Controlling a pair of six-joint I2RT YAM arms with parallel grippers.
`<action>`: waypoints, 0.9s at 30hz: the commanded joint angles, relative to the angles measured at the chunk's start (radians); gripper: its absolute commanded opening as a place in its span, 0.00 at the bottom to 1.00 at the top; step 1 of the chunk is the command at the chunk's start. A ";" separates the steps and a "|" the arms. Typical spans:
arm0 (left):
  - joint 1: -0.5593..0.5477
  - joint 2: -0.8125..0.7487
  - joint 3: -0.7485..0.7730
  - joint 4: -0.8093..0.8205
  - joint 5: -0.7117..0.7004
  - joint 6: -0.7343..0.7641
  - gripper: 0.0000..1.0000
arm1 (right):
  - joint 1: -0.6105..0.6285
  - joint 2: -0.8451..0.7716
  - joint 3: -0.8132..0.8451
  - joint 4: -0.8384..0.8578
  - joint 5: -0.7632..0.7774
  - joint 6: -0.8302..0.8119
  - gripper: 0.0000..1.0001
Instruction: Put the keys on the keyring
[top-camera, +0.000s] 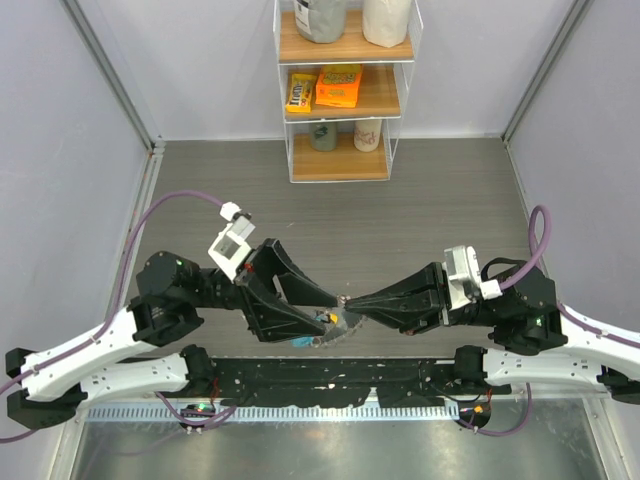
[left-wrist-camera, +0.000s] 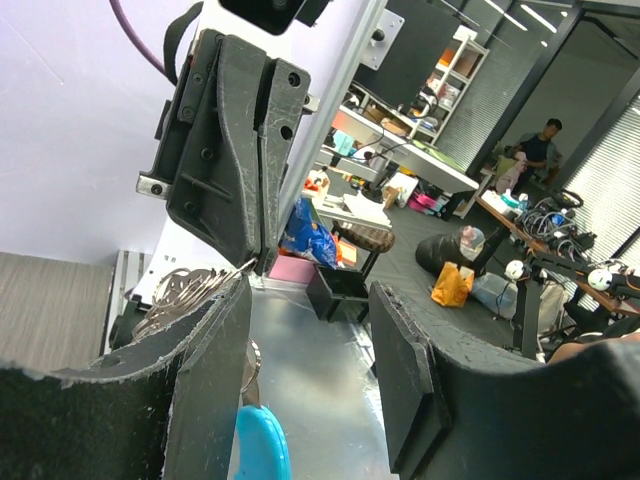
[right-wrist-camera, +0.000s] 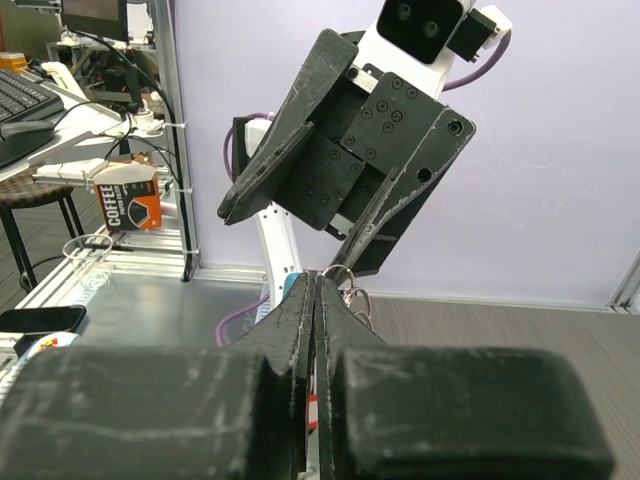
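The keyring sits low in the middle of the top view, right where my two arms meet, and its blue tag pokes out at the lower left of the bundle. A yellow key is tucked up against the loop, but it's too small for me to say how it's attached. From the left wrist cam the silvery coils are draped over the edge of one finger. The left gripper has its fingers partly open, gripping nothing. The right gripper comes in from the right, fingers pressed together on the wire at the very tip. The dark table runs back to a shelf unit at top centre.
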 joint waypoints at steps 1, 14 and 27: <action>-0.002 -0.027 0.025 0.010 0.004 0.024 0.56 | -0.002 -0.012 0.040 0.061 -0.003 -0.020 0.06; -0.002 -0.018 0.038 -0.008 -0.001 0.047 0.56 | 0.000 -0.010 0.043 0.067 -0.022 -0.008 0.06; -0.001 -0.018 0.036 -0.013 -0.007 0.065 0.56 | 0.000 -0.005 0.051 0.075 -0.043 0.003 0.06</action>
